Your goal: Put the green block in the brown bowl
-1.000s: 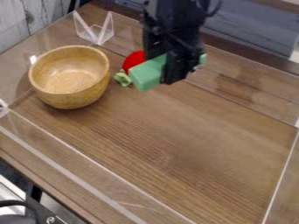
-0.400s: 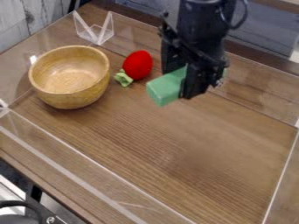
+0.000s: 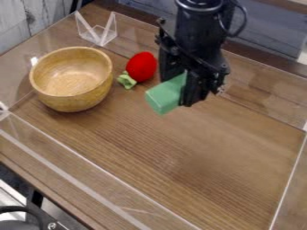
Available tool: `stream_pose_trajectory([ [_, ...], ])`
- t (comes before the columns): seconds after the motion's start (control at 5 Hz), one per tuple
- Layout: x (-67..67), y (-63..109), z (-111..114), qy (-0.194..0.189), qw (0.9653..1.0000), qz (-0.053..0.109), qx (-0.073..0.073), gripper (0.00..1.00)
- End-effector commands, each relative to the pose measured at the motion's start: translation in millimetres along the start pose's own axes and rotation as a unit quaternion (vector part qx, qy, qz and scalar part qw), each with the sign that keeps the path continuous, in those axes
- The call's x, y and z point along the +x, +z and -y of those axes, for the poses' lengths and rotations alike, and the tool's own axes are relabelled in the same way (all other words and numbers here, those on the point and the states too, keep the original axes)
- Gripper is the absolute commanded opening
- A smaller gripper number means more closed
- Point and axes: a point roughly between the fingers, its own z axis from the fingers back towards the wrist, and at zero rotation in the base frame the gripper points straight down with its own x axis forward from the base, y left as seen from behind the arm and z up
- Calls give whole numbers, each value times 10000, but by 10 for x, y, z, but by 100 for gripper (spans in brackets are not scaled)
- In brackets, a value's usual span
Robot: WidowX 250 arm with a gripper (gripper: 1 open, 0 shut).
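The desk (image 3: pixel 204 171) was cut off at the near and right edges of the picture, and its near half lay bare. The bowl (image 3: pixel 72 79) sat near the left edge, well apart from the arm. The gripper (image 3: pixel 189 88) pointed down over the middle of the far side, its fingers pinching the block (image 3: pixel 167 95), which hung tilted above the wood. The fingers hid the block's right end. A strawberry (image 3: pixel 142 65) lay between bowl and gripper. A clear stand (image 3: pixel 96 30) stood at the far left corner.
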Motion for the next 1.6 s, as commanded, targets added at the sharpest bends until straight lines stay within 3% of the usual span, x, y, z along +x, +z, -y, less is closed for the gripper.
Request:
stream_pose_trajectory([
  [0.0, 45, 251, -134, 443, 9984, 329, 105, 0],
  [0.4, -56, 294, -125, 268, 9990, 358, -6, 0],
  [0.8, -6, 195, -51, 148, 9991, 377, -106, 0],
  [1.2, -118, 262, -143, 172, 9990, 380, -173, 0],
  [1.4, -149, 116, -90, 70, 9991, 368, -214, 0],
])
